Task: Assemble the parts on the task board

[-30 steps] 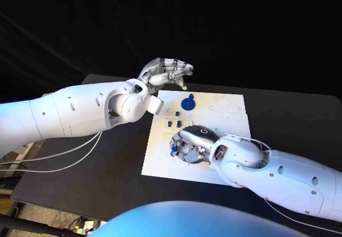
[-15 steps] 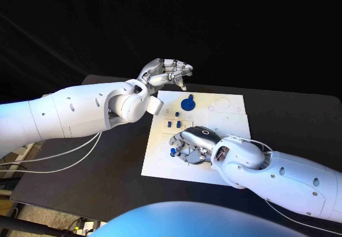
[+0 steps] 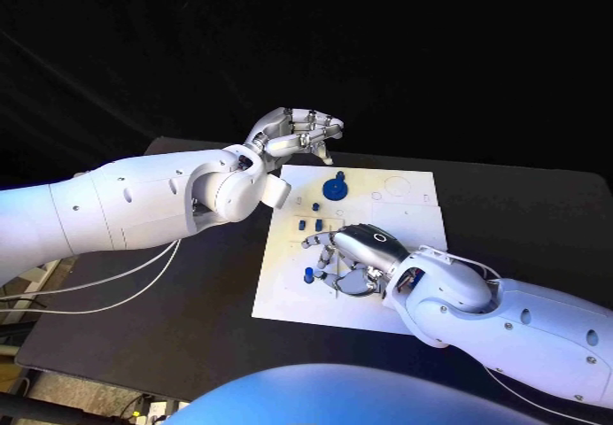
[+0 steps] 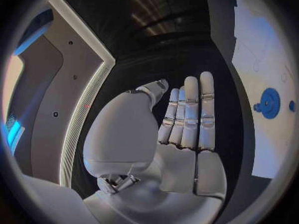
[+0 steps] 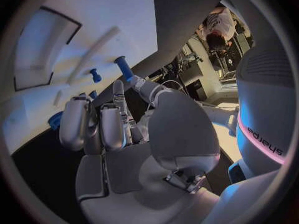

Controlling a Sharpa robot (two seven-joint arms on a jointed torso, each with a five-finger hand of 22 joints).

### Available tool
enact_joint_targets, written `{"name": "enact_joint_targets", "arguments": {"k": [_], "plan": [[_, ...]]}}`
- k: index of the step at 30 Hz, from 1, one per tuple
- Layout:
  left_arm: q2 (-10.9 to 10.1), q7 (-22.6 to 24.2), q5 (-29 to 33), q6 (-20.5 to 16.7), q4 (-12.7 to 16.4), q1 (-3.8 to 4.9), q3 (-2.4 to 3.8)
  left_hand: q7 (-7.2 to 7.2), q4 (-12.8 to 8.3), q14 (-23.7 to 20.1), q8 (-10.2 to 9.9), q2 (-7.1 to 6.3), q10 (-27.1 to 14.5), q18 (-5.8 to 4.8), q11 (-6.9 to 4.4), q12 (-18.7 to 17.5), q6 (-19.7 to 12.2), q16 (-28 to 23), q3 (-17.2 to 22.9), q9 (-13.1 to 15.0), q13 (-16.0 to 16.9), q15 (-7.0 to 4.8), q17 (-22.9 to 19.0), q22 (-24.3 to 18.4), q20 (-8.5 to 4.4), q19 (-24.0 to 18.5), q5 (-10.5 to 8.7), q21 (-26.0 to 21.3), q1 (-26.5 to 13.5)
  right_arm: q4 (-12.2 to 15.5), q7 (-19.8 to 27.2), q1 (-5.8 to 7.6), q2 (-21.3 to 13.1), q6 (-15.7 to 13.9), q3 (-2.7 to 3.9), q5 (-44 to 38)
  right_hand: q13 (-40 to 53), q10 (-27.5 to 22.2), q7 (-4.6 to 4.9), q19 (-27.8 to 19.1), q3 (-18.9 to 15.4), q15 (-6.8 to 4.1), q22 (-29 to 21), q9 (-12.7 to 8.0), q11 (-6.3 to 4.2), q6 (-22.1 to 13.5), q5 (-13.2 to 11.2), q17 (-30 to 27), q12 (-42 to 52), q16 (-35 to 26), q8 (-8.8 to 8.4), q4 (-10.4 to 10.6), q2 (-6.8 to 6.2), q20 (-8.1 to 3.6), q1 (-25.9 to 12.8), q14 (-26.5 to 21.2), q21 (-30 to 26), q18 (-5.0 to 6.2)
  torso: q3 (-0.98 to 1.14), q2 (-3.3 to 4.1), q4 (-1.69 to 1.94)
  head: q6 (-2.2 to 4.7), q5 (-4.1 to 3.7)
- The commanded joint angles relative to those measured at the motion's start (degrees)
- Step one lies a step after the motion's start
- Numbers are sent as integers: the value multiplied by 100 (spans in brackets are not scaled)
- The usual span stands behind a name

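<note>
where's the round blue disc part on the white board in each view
Head view: the round blue disc part sits at the far end of the white task board, just below the raised left hand.
Left wrist view: the disc lies on the board to the right of the hand's fingers.
Right wrist view: I cannot pick it out.
Shared landmark: the white board.

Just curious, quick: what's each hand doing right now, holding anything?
Left hand: holds nothing, raised beyond the board.
Right hand: over the task board; cannot tell if it grips anything.
</note>
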Motion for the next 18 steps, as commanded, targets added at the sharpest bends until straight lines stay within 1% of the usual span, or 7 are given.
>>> {"name": "enact_joint_targets", "arguments": {"k": [1, 2, 6, 9, 10, 14, 18], "plan": [[0, 27, 18, 111, 6, 3, 3, 10, -33, -30, 24, 1, -49, 71, 3, 8, -37, 34, -15, 8, -9, 30, 9, 5, 46, -6, 14, -28, -8, 144, 228, 92, -232, -400, 30, 812, 94, 114, 41, 20, -36, 16, 648, 112, 48, 518, 20, -24, 137, -12, 277, -4, 49, -7, 89, 97, 13, -65, -5, -5, -2, 56, -99], [-4, 27, 18, 110, 5, 3, 3, 10, -33, -30, 24, 1, -49, 71, 3, 8, -37, 34, -15, 8, -9, 30, 9, 5, 46, -6, 14, -28, -8, 190, 230, 152, -359, -346, 38, 1138, 146, 169, 85, 18, -54, 30, 646, 149, 65, 718, 17, -28, 213, -14, 377, 1, 71, 4, 94, 96, 1, -64, -5, -12, -9, 64, -115], [-35, 25, 18, 99, 6, 3, 3, 10, -33, -30, 24, 1, -49, 71, 3, 8, -37, 34, -15, 8, -9, 30, 9, 5, 46, -6, 14, -28, -8, 307, 168, 379, -880, 41, 54, 2315, 889, 424, -96, 138, -300, -110, 781, 267, -134, 1032, 97, 107, 1159, 99, 626, 40, 146, -94, 82, 150, 280, -110, -12, -27, -40, 120, -220], [-56, 26, 18, 92, 11, 3, 2, 10, -33, -30, 24, 1, -49, 71, 3, 8, -37, 34, -15, 8, -9, 30, 9, 5, 46, -6, 14, -28, -8, 392, 47, 484, -1286, 277, 59, 2854, 1856, 178, -168, 274, -563, -175, 939, 492, -200, 1064, 309, 20, 2233, 83, 888, 227, 170, -166, -98, 177, 627, -182, -16, -38, -67, 145, -288], [-63, 26, 18, 91, 12, 3, 2, 10, -33, -30, 24, 1, -49, 71, 3, 8, -37, 34, -15, 8, -9, 30, 9, 5, 46, -6, 14, -28, -8, 429, -6, 509, -1432, 339, 60, 2992, 2558, -201, -214, 315, -685, -227, 989, 672, -237, 970, 443, 137, 2933, 199, 1051, 345, 182, -239, -177, 219, 718, -183, -17, -44, -76, 152, -313], [-85, 26, 18, 87, 12, 2, 2, 10, -33, -33, 27, 1, -51, 71, 4, 9, -37, 35, -16, 9, -10, 31, 10, 5, 47, -7, 14, -28, -10, 577, -239, 552, -1865, 492, 58, 3259, 4970, 548, -260, 388, -843, -225, 1095, 1016, -249, 902, 396, 458, 4992, 439, 1365, 581, 179, -216, -334, 271, 934, -241, 1, -68, -115, 170, -365], [-96, 24, 19, 92, 13, 1, 0, 10, -33, -33, 27, 1, -51, 71, 4, 9, -37, 35, -16, 9, -10, 31, 10, 5, 47, -7, 14, -28, -10, 732, -556, 546, -2169, 562, 46, 3246, 6029, 990, -275, 434, -900, -235, 1157, 1158, -265, 855, 380, 725, 5848, 617, 1466, 695, 152, -222, -377, 314, 1068, -269, 11, -90, -142, 163, -430]]}}
